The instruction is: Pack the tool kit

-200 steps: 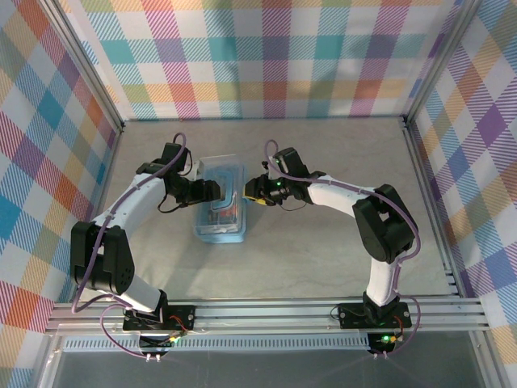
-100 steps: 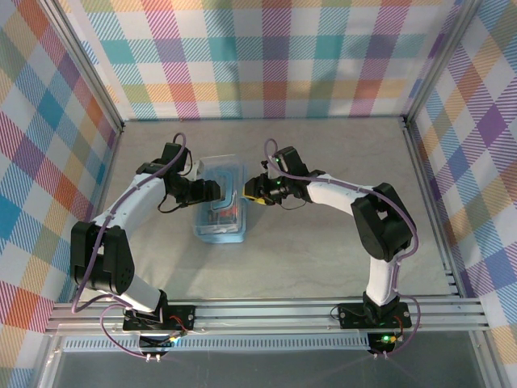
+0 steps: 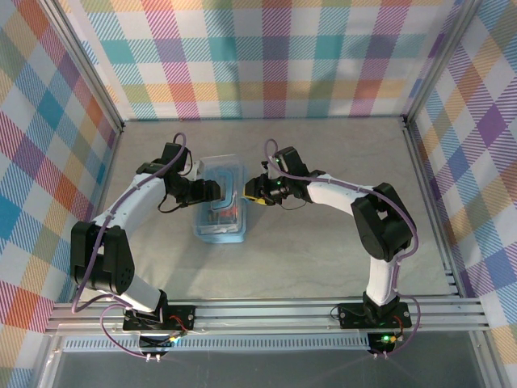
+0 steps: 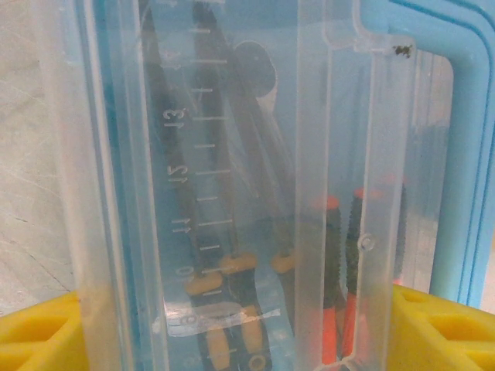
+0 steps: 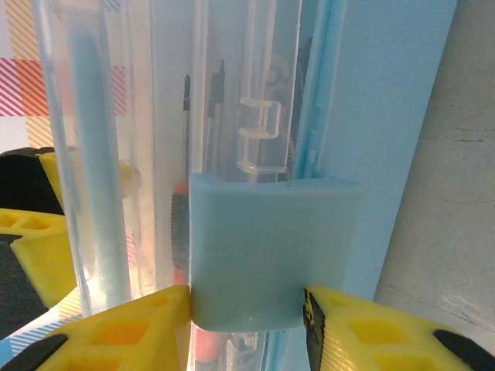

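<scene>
Right hand [image 5: 246,303] pinches case latch [image 5: 274,232].

— What carries everything here?
— A pale grey table [image 3: 323,242], mottled and faintly scratched, with metal rails along its edges.
— And what lies on it?
— One light-blue translucent case [image 3: 220,230], just left of the middle, its long side running near to far.

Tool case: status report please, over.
Left hand astride clear lid, grip unclear. Right hand pinching blue latch. Screwdrivers inside case. Nothing blocking.
</scene>
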Action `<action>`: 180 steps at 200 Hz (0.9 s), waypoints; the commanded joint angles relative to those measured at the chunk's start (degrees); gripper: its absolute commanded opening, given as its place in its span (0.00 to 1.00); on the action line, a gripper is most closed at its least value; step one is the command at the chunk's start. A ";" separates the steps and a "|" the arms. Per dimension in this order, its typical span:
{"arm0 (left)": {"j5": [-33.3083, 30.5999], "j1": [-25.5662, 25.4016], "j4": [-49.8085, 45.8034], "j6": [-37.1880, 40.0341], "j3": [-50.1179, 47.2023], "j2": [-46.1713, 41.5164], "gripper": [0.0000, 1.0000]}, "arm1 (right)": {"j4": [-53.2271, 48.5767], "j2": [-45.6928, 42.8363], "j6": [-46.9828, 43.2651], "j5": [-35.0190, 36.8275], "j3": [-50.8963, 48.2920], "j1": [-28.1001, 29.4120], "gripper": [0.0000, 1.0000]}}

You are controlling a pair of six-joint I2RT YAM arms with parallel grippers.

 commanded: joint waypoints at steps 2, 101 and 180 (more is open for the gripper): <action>-2.25 -0.74 -7.53 -1.18 -5.77 7.32 0.64 | -1.01 0.61 -1.78 0.96 -1.49 0.26 0.42; -1.40 -0.84 -7.02 -1.36 -5.77 7.56 0.65 | -1.87 -0.65 -2.55 -1.00 0.78 -0.31 0.44; -1.43 -0.93 -6.86 -1.27 -5.95 7.80 0.65 | -1.50 3.73 -0.65 -4.05 6.19 0.11 0.44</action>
